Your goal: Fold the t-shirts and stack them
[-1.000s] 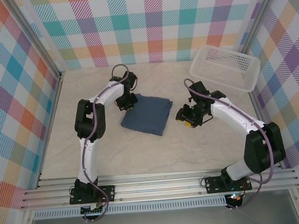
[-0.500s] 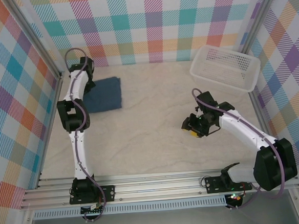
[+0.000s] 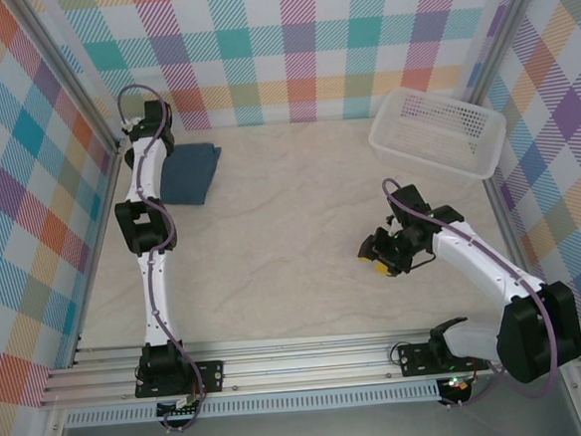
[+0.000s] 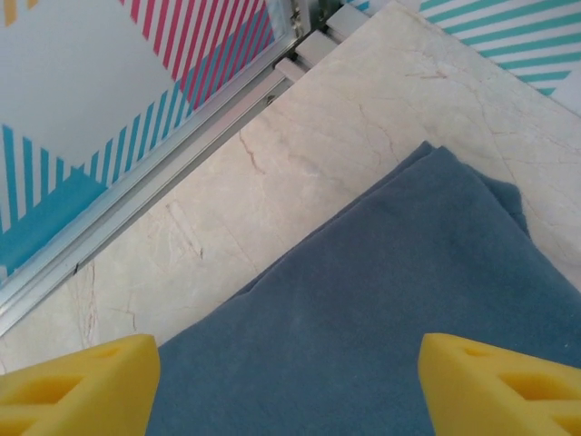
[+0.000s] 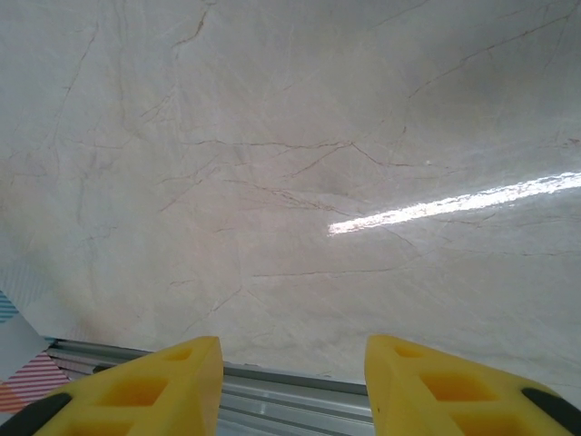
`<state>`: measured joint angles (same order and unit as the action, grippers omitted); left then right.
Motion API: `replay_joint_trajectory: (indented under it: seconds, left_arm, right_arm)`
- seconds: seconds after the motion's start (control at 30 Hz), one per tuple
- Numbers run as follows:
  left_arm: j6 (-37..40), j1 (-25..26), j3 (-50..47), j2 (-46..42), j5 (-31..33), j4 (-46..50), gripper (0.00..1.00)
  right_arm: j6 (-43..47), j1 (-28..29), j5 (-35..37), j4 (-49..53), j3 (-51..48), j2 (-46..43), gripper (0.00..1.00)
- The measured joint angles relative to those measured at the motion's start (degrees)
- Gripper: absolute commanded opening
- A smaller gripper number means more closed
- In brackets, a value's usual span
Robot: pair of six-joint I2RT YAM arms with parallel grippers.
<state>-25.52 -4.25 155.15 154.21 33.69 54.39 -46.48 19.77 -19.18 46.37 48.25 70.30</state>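
Dark blue t-shirt (image 3: 190,173) lies folded into a small flat rectangle at the far-left corner of the worktop (image 3: 292,238). It's close to the L side wall and back wall, a bit skewed vs the worktop edges.

L arm is stretched far fwd along the L side, wrist over the shirt's left/back edge. L tool (image 4: 286,381) is released: yellow fingertips (image 4: 77,381) wide apart in the wrist cam, nothing pinched, shirt fabric showing in the gap below them. Can't tell if the tips touch the cloth. In that view one shirt corner points toward the metal frame rail (image 4: 182,154) at the wall base, w/ a strip of bare marble-look surface betw cloth and rail. Fabric looks smooth, and a 2nd layer edge peeks out near the far corner.

R arm is bent, at right-centre of the worktop, well apart from the shirt. R tool (image 5: 292,381) is also released: partly spread, nothing betw the pads, facing bare worktop w/ a glare streak on it.

White perforated basket (image 3: 421,156) sits at the far-right corner, off-square, apart from R tool. Pastel checked walls (image 3: 299,48) on 3 sides.
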Motion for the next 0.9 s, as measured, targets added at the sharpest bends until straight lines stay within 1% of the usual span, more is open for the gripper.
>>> replay_joint_trajectory:
  seconds: [0.03, 0.07, 0.1, 0.13, 0.2, 0.27, 0.43, 0.5, 0.6, 0.77, 0.9]
  left_arm:
    - [-1.6, 0.2, -0.9, -0.7, -0.2, 1.1, 0.7]
    - [-3.0, 0.4, -2.7, -1.8, -0.6, 1.5, 0.64]
    - [-3.9, 0.5, -6.2, -4.0, -2.2, 1.2, 0.59]
    - [-4.9, 0.6, -10.5, -6.6, -4.5, 0.5, 0.56]
    - [-5.5, 1.4, -21.4, -13.9, -11.0, -3.1, 0.54]
    - [-5.3, 3.1, -25.0, -17.5, -15.2, -3.7, 0.51]
    - [-5.6, 8.3, -23.7, -17.6, -22.0, -4.4, 0.49]
    - [-6.4, 9.4, -23.8, -16.7, -23.8, -5.1, 0.48]
    - [-7.7, 8.9, -23.5, -14.2, -25.5, -5.2, 0.48]
    - [-10.6, 6.3, -21.2, -7.6, -26.8, -5.1, 0.48]
    - [-11.6, 4.9, -18.4, -6.6, -27.5, -5.1, 0.49]
  right_arm:
    - [0.1, 0.0, -0.2, 0.0, 0.2, 0.9, 0.45]
    - [0.2, 0.0, -0.4, 0.1, 0.7, 1.9, 0.45]
    - [0.3, -0.1, -0.5, 0.1, 1.2, 2.7, 0.45]
    - [0.4, -0.1, -0.7, 0.0, 1.8, 3.7, 0.45]
    - [0.7, -0.3, -1.0, -0.2, 3.1, 5.3, 0.45]
    - [0.9, -0.3, -1.4, -0.4, 4.3, 6.5, 0.45]
    - [1.1, -0.3, -1.9, -1.2, 5.8, 7.9, 0.45]
    - [1.1, -0.3, -2.1, -1.3, 5.8, 7.9, 0.44]
    - [1.0, -0.3, -2.3, -1.3, 5.8, 7.9, 0.44]
    - [0.8, -0.3, -2.5, -1.5, 4.9, 6.6, 0.45]
    - [0.6, -0.3, -2.5, -1.3, 4.5, 5.5, 0.45]
